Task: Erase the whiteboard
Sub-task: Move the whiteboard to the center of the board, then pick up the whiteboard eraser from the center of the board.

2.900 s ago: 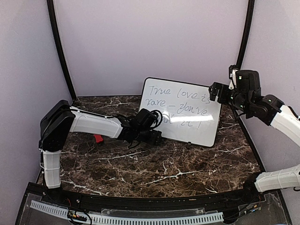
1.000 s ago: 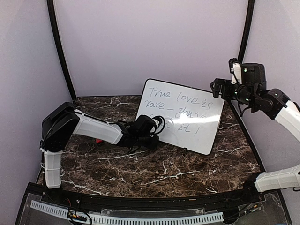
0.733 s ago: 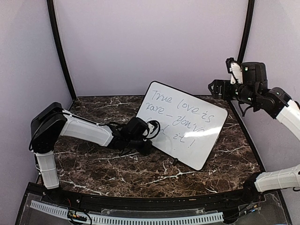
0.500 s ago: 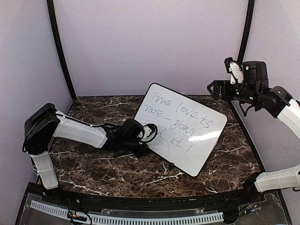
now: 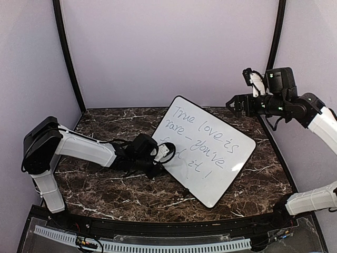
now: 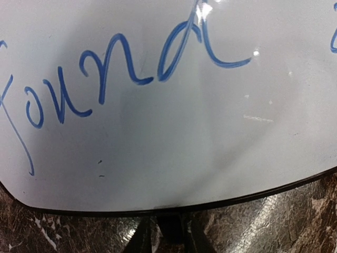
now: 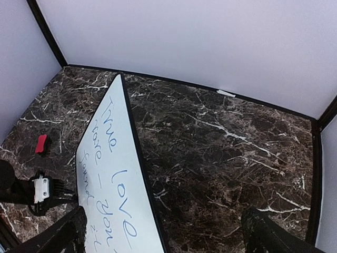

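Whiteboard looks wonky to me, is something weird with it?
Yes. The whiteboard sits crooked, with one corner pointing toward the front. The left pincer is at its edge. The board is full of writing, while the red eraser lies off to the side, untouched.

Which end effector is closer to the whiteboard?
Left. The left end effector is at the left edge of the whiteboard; the right end effector hangs high up, off to the right of it.

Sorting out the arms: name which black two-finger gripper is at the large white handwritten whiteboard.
The left gripper, low at the left edge of the whiteboard; the right gripper hangs open in the air, apart from it.
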Controlling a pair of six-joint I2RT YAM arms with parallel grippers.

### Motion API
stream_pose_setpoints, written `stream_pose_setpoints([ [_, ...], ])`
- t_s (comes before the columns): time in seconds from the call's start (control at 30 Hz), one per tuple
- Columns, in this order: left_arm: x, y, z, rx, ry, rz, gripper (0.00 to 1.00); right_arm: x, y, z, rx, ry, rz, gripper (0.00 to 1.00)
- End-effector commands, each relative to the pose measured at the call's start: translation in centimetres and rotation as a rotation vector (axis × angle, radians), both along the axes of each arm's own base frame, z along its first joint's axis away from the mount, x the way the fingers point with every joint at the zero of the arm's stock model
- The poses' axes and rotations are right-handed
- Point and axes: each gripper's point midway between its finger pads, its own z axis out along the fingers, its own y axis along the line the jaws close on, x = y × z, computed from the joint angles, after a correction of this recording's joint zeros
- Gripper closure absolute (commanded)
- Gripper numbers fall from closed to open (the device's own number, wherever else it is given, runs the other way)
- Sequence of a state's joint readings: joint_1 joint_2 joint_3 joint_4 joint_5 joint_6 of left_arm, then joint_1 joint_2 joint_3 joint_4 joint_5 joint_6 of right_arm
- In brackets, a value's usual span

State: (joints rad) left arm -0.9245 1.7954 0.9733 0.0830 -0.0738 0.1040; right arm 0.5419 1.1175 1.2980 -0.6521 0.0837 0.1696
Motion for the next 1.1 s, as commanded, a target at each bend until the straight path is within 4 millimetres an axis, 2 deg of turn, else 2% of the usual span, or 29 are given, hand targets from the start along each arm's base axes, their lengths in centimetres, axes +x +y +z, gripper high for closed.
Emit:
stream_pose_setpoints([
  [0.0,0.8,0.6,3.3,-0.003,-0.086,-0.029,0.76,-0.8,1.6,0.8,0.051,0.022,0.092,0.01],
  [0.07,1.1,0.7,4.3,-0.01,-0.108,-0.02,0.68,-1.0,1.7,0.9,0.062,0.025,0.101,0.01],
  [0.1,1.2,0.8,4.7,-0.016,-0.115,-0.015,0.58,-1.0,1.7,0.9,0.064,0.026,0.102,0.01],
  [0.2,1.3,1.0,6.2,-0.044,-0.136,-0.002,0.37,-1.1,1.7,0.7,0.068,0.031,0.1,0.01],
  [0.23,1.5,1.2,7.1,-0.06,-0.151,0.013,0.27,-1.1,1.7,0.8,0.071,0.028,0.096,0.01],
  [0.27,1.5,1.6,7.3,-0.063,-0.155,0.026,0.23,-1.2,1.6,1.1,0.076,0.022,0.093,0.01],
  [0.3,1.8,2.0,8.3,-0.086,-0.174,0.059,0.15,-1.1,1.5,1.3,0.081,0.015,0.088,0.01],
  [0.4,3.5,4.4,9.5,-0.114,-0.179,0.192,0.03,-1.3,1.2,2.2,0.094,-0.015,0.076,0.01],
  [0.43,3.9,5.1,9.7,-0.124,-0.163,0.246,0.02,-1.3,1.1,2.5,0.096,-0.024,0.073,0.01],
  [0.47,5.1,6.3,10.3,-0.129,-0.175,0.322,0.01,-1.3,1.0,2.7,0.094,-0.032,0.073,0.01],
  [0.5,5.3,7.4,9.6,-0.113,-0.137,0.39,0.01,-1.2,1.0,2.7,0.091,-0.038,0.07,0.01],
  [0.53,6.6,8.8,10.4,-0.101,-0.164,0.476,0.01,-1.1,0.9,2.8,0.087,-0.042,0.067,0.01],
  [0.57,6.6,10.0,9.6,-0.076,-0.128,0.551,0.01,-1.1,0.9,2.7,0.084,-0.041,0.068,0.01],
  [0.6,7.8,11.4,10.4,-0.064,-0.155,0.64,0.01,-1.0,0.9,2.6,0.081,-0.04,0.068,0.01],
  [0.63,7.5,12.9,9.1,-0.028,-0.099,0.732,0.01,-0.8,0.6,2.6,0.072,-0.044,0.049,0.01],
  [0.67,8.5,14.3,9.9,-0.029,-0.109,0.818,0.01,-0.8,0.6,2.5,0.069,-0.045,0.048,0.01],
  [0.7,8.0,15.7,8.4,0.01,-0.048,0.908,0.01,-0.8,0.7,2.5,0.07,-0.045,0.051,0.01],
  [0.73,8.7,16.7,9.0,-0.024,-0.04,1.007,0.01,-0.8,0.8,2.5,0.072,-0.046,0.055,0.02],
  [0.83,8.3,19.5,7.9,0.042,-0.004,1.167,0.01,-0.8,1.0,2.4,0.075,-0.043,0.065,0.01],
  [1.07,6.9,24.0,5.4,0.037,0.065,1.485,0.01,-0.7,1.0,1.9,0.069,-0.036,0.063,0.01],
])
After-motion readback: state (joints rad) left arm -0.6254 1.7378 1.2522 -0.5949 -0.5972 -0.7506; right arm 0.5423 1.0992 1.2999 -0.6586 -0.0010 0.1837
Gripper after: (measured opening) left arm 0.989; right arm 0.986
